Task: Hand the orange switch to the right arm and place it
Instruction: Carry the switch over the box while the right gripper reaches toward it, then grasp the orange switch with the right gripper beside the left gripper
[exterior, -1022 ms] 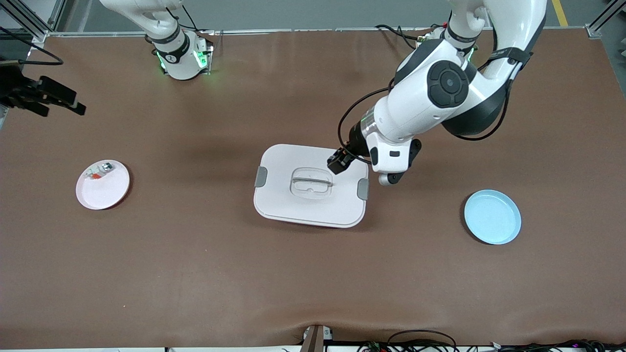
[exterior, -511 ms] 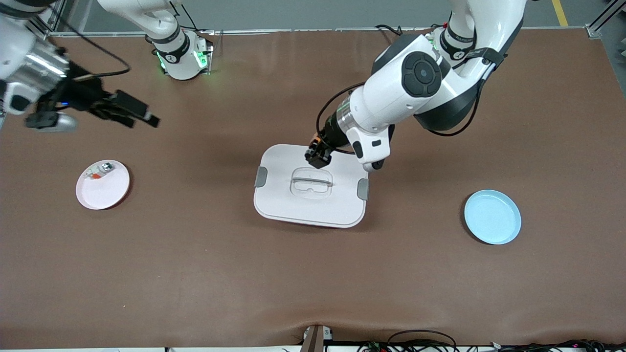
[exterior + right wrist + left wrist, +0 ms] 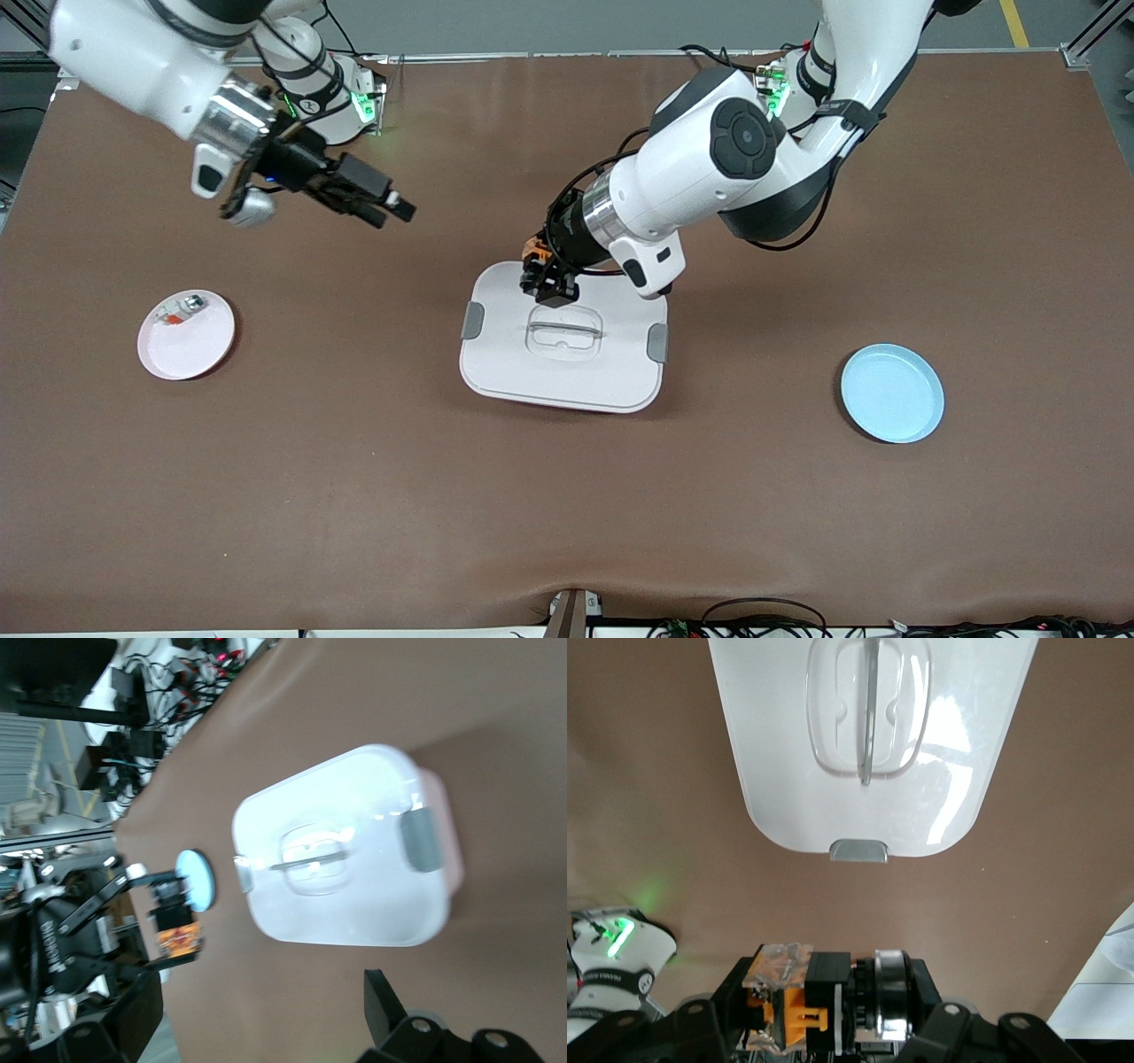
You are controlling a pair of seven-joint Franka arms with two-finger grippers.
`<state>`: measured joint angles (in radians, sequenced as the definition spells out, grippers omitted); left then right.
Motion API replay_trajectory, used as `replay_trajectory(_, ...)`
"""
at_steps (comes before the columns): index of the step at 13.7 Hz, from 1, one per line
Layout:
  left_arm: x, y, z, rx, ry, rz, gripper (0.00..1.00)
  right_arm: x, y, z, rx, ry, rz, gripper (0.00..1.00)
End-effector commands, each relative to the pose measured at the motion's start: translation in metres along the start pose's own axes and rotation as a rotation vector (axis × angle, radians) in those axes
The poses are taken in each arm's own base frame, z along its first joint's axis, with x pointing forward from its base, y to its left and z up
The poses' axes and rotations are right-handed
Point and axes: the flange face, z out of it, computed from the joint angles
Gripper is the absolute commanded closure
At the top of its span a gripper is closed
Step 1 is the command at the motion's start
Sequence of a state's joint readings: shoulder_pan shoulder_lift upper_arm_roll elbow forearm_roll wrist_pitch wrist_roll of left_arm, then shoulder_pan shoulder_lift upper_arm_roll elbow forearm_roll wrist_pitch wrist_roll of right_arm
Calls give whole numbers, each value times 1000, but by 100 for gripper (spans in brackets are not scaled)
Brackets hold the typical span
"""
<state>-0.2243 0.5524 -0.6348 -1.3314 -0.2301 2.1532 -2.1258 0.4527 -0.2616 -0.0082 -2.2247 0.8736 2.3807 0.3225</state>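
Note:
My left gripper (image 3: 549, 282) hangs over the edge of the white lidded box (image 3: 505, 363) that lies nearest the robots' bases, shut on the orange switch (image 3: 534, 247). In the left wrist view the orange switch (image 3: 819, 992) lies crosswise between the jaws of the left gripper (image 3: 824, 1023): an orange and black body with a silver ring. My right gripper (image 3: 397, 213) is in the air over bare table between the right arm's base and the box. It is open and holds nothing. The right wrist view shows the right gripper (image 3: 261, 1010) wide apart, with the orange switch (image 3: 180, 939) far off in the left gripper.
A pink plate (image 3: 199, 350) with a small white-and-silver part (image 3: 177, 310) lies toward the right arm's end. A blue plate (image 3: 893, 392) lies toward the left arm's end. The box lid has a recessed clear handle (image 3: 564, 332) and grey clips.
The left gripper carried the switch over the box toward the right arm's end. The right arm swung in from the table's edge toward the middle, its gripper open throughout.

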Motion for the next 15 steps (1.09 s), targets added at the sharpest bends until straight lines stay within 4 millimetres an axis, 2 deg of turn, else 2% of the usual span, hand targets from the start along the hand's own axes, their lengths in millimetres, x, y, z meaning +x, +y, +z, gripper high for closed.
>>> replay_trajectory(1,-10,3,13,22,-51,-48,100,-16,-6,32,35,10,26,0)
replay_trajectory(5,-8,4,22,35,-53,-53,100,-14,-21,80,4,-35,-14,0)
replay_trajectory(8,-8,2,23,40,-53,-46,100,0,-33,102,-6,-65,-19,0)
replay_trajectory(12,-9,0,26,50,-49,-29,100,12,-40,115,-16,-108,-17,0)
replay_trajectory(15,-9,-1,26,51,-46,-27,100,11,-39,122,-26,-114,-25,0)
